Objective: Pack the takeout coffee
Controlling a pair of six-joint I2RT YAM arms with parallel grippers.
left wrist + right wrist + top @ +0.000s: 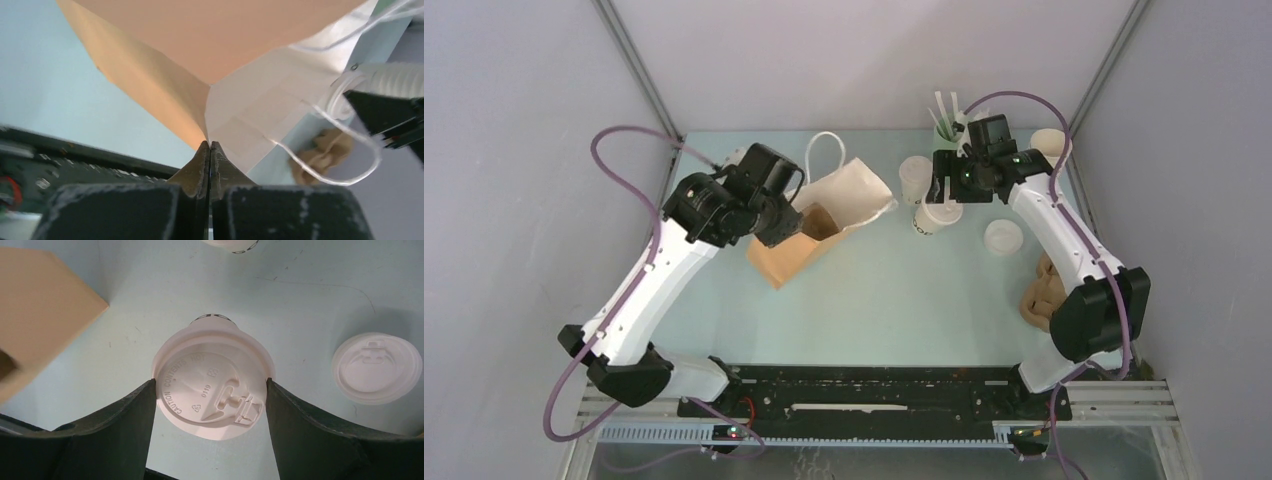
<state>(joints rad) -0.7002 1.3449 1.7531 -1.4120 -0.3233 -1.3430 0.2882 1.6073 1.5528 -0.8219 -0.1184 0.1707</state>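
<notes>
Takeout coffee cup (934, 220), small, cream-white, with a white plastic lid and dark print on its side: in the overhead view we log it upright, right of centre, between the fingers of the right claw (944, 200), which reaches it from the far side. Second small cream-white cup (914, 180): just beside the first, to its far left; we cannot tell whether it wears a lid. Round white lid (1004, 237): on the worktop right of the gripped cup, apart from it. Green cup of white sticks (948, 125) and cream lidless cup (1050, 143): at the far edge, by the right arm. Crumpled tan wad (1044, 290): near the right edge. Brown paper bag (784, 255), white-lined, with a white cord handle (824, 150): tilted, left of centre, mouth open toward the right, its rim at the left claw (786, 222). Left wrist view: left claw (210, 146) clenched, fingertips pressed together on a folded edge of the brown paper bag (150, 95) where brown paper meets white; the cord handle (350, 175) hangs loose at right, with the tan wad (320, 155) beyond it. Right wrist view: we look down on the lid of the takeout coffee cup (212, 385), with its embossed lettering and sip tab. The right claw grasps it, and its dark fingers (135, 415) touch the lid rim on either side. We cannot tell whether the base rests on the worktop (300, 305). A corner of the bag (45, 310) shows at left, and the round white lid (377, 367) lies at right, well apart.
</notes>
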